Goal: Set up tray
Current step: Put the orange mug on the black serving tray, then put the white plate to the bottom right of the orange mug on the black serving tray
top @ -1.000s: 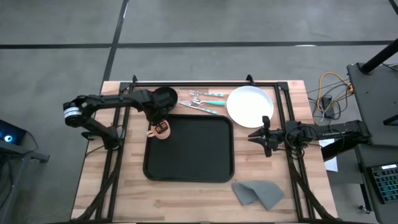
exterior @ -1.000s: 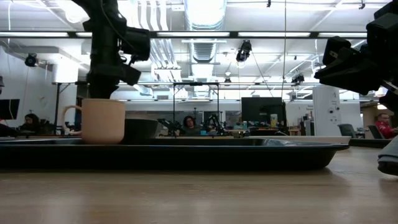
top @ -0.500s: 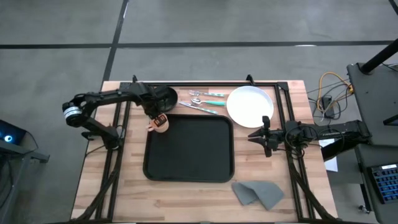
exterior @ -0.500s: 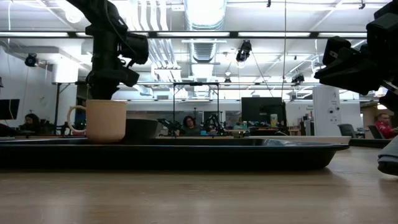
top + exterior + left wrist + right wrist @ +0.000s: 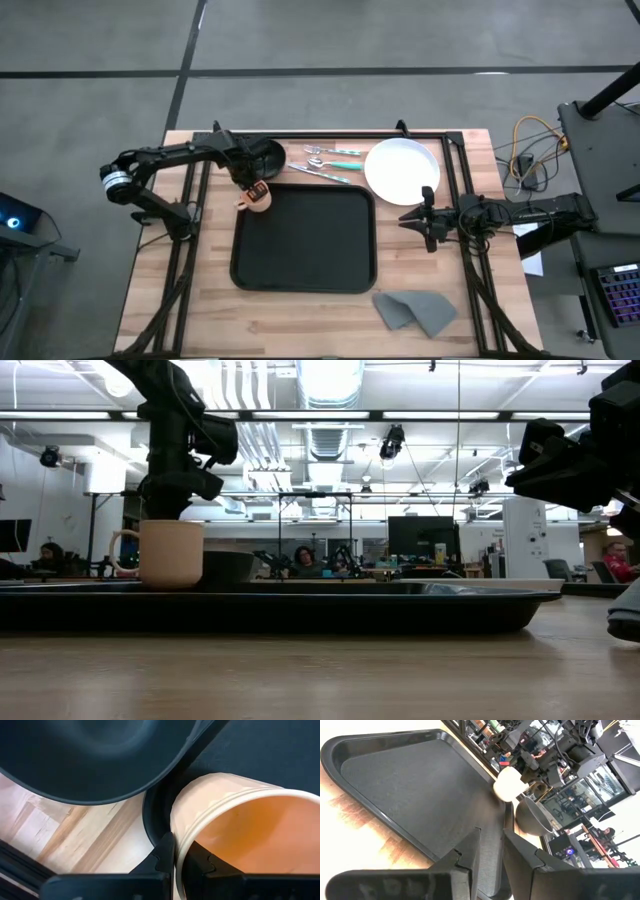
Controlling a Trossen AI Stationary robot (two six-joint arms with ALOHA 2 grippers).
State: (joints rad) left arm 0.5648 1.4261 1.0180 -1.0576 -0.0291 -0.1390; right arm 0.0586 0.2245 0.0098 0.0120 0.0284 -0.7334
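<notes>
A beige mug (image 5: 258,197) with an orange inside stands upright in the far left corner of the black tray (image 5: 310,250), its handle (image 5: 119,550) toward the table's left. My left gripper (image 5: 254,188) comes down onto its rim and is shut on it. The mug (image 5: 171,554) shows below the left gripper (image 5: 172,495) in the low view. A black bowl (image 5: 266,156) sits just beyond the tray's far rim. My right gripper (image 5: 405,215) waits beside the tray's right edge, pointing left, with a narrow gap between its fingers and touching nothing. My left gripper pinches the mug's wall at the rim (image 5: 176,851), one finger (image 5: 196,862) inside the mug and one finger (image 5: 164,854) outside. It comes from above, pointing down. The mug stays upright; its base is hidden behind the tray's rim in the low view.
A white plate (image 5: 402,168) and cutlery with teal handles (image 5: 332,160) lie beyond the tray's far edge. A grey cloth (image 5: 415,312) is crumpled near the table's near right corner. Black frame rails (image 5: 455,190) run along the table's sides. People sit in the room behind.
My left gripper carried the mug a short way toward the table's far edge, into the tray's far left corner, and stayed shut on its rim. The mug stayed upright. In the last half second it barely moved.
</notes>
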